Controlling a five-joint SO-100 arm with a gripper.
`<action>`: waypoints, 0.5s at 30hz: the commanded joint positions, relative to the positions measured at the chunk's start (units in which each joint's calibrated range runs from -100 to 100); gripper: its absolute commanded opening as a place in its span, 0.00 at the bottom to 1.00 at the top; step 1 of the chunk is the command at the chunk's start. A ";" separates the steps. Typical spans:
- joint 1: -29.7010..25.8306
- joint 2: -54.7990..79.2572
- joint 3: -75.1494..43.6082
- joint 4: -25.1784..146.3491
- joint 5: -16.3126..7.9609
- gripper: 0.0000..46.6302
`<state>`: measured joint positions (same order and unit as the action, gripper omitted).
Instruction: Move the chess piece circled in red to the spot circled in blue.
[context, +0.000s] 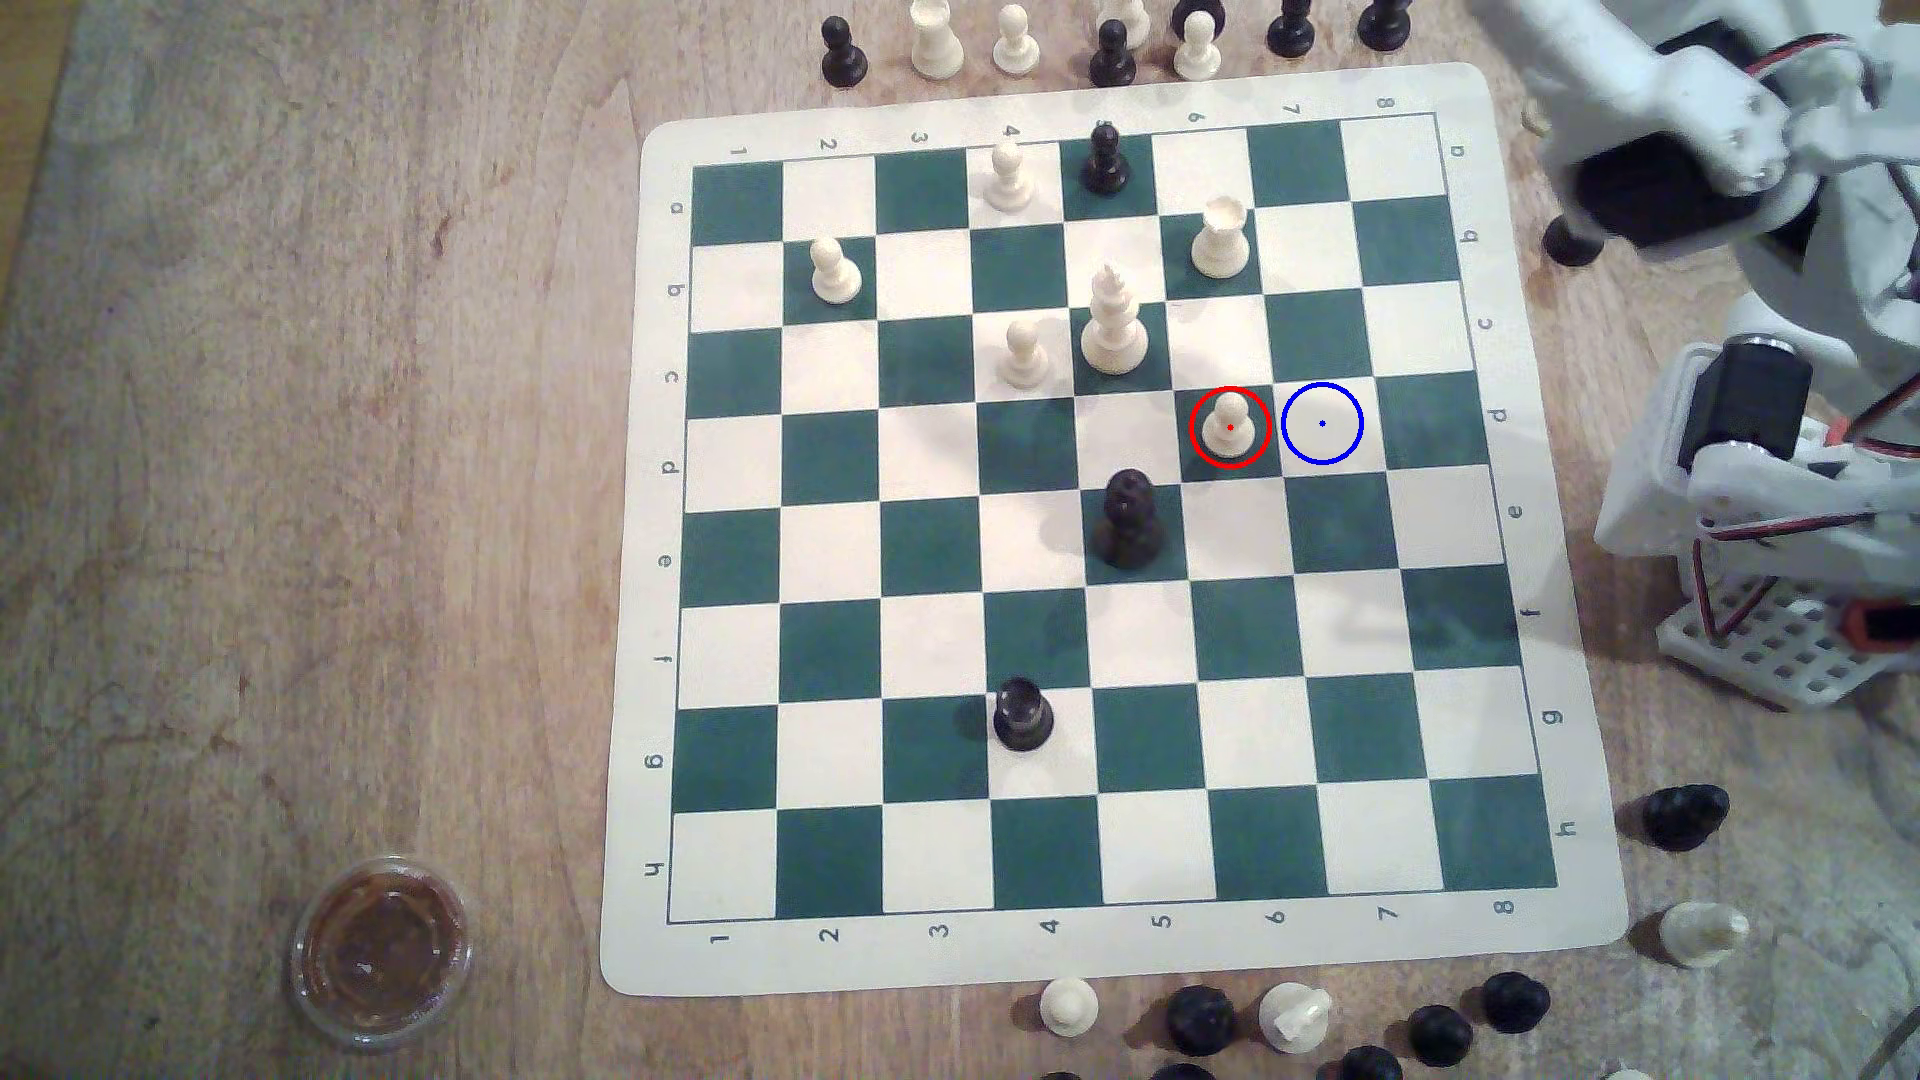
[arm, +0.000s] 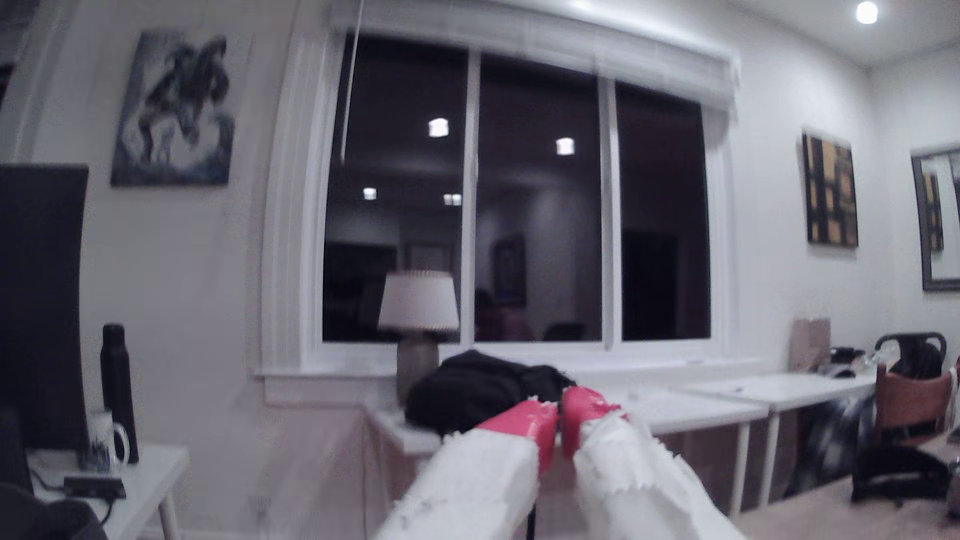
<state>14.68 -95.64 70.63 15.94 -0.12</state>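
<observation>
Pawn (context: 1230, 426) — small, cream-white, ball head over a narrow collar and flared base — stands upright on a dark green square in row d, ringed in red. Just beside it, toward the exterior view's right, lies the blue-ringed cream square (context: 1322, 424), bare. In the wrist view the tool (arm: 560, 410) points out at a room with a dark window, its red tips pressed together on nothing. At the exterior view's right edge the arm (context: 1704, 135) is cut off.

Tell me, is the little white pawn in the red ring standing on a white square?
No, the pawn stands upright on a dark green square, just beside the cream spot circled in blue.
</observation>
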 joint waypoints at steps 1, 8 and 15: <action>-0.79 -0.03 -5.99 13.30 -4.88 0.00; -3.29 0.74 -8.52 40.82 -4.84 0.00; -4.94 5.58 -10.34 52.29 -4.74 0.05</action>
<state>10.03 -93.97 65.93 63.03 -4.52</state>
